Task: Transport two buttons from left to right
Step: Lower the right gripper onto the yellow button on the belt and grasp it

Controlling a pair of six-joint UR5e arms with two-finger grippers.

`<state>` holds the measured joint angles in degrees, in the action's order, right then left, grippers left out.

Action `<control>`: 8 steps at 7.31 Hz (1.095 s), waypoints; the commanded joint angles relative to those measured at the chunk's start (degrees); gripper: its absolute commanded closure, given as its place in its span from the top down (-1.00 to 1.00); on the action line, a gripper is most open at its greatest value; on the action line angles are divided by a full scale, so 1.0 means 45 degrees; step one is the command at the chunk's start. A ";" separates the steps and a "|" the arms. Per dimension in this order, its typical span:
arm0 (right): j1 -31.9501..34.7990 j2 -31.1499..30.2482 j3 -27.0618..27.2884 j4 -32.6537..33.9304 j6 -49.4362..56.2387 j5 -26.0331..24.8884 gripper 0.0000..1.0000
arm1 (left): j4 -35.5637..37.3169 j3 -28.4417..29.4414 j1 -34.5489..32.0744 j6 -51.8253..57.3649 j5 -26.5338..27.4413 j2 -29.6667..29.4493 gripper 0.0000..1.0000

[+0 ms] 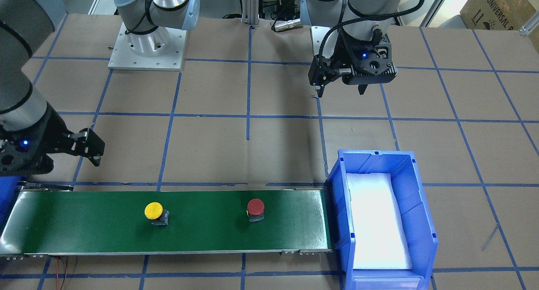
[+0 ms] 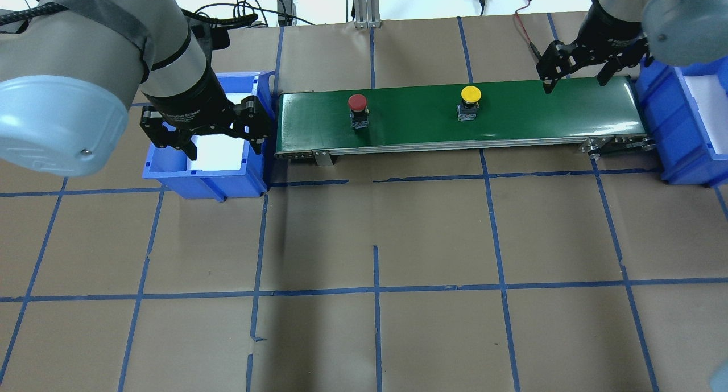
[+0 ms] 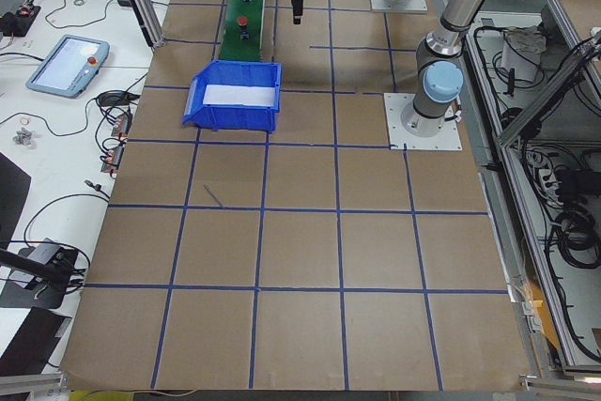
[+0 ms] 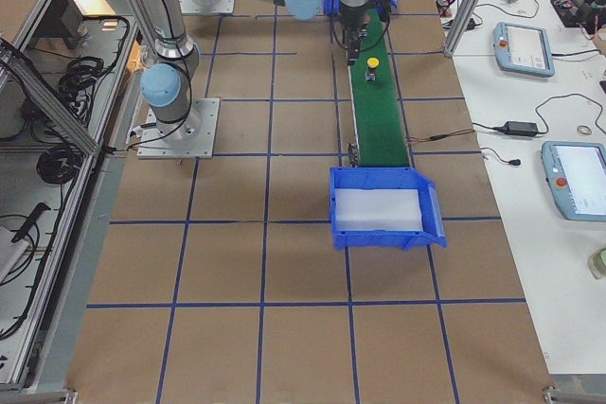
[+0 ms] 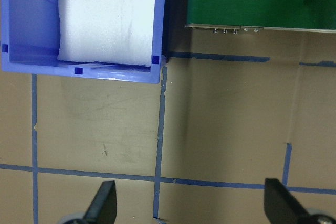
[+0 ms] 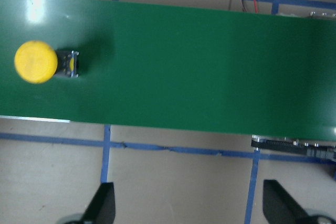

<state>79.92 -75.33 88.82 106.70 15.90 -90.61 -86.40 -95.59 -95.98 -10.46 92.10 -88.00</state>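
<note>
Yellow button (image 2: 470, 94) & red button (image 2: 357, 101) mid-belt (image 2: 512, 119), both end effectors wide apart.

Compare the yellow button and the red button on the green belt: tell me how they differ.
Colour: the yellow button has a yellow cap, the red button a red one.
Place: the yellow button sits nearer the right gripper and the belt's right end; the red button sits nearer the left gripper and the left bin.
Shared: both stand upright on the green belt, cap up on a dark switch body, and neither is gripped.
</note>
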 commanded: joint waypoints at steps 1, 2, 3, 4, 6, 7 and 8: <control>-0.0084 0.1908 -0.0593 0.0800 0.0197 -0.0098 1.00 | 0.0000 -0.0026 0.0000 0.0000 0.0002 -0.0015 1.00; -0.0084 0.2263 -0.0578 0.0800 0.0217 -0.0060 1.00 | 0.0000 -0.0046 0.0000 0.0000 0.0002 -0.0015 1.00; -0.0084 0.2499 -0.0635 0.0800 0.0179 -0.0002 1.00 | 0.0000 -0.0046 0.0000 0.0000 0.0060 -0.0015 1.00; -0.0084 0.2482 -0.0655 0.0800 -0.0402 0.0076 0.94 | 0.0000 -0.0027 0.0000 -0.0019 0.0157 -0.0015 1.00; -0.0103 0.2365 -0.0791 0.0820 -0.0720 0.0774 0.98 | 0.0000 -0.0026 0.0000 0.0000 0.0177 -0.0015 1.00; -0.0181 0.2268 -0.1256 0.0781 -0.0739 0.0683 0.99 | 0.0000 -0.0027 0.0000 0.0000 0.0177 -0.0015 1.00; -0.0181 0.2209 -0.1474 0.0781 -0.0740 0.0663 0.99 | 0.0000 -0.0027 0.0000 0.0000 0.0177 -0.0015 1.00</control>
<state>79.24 -65.00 83.74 110.28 12.70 -87.76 -86.40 -95.70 -95.98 -10.46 92.89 -88.07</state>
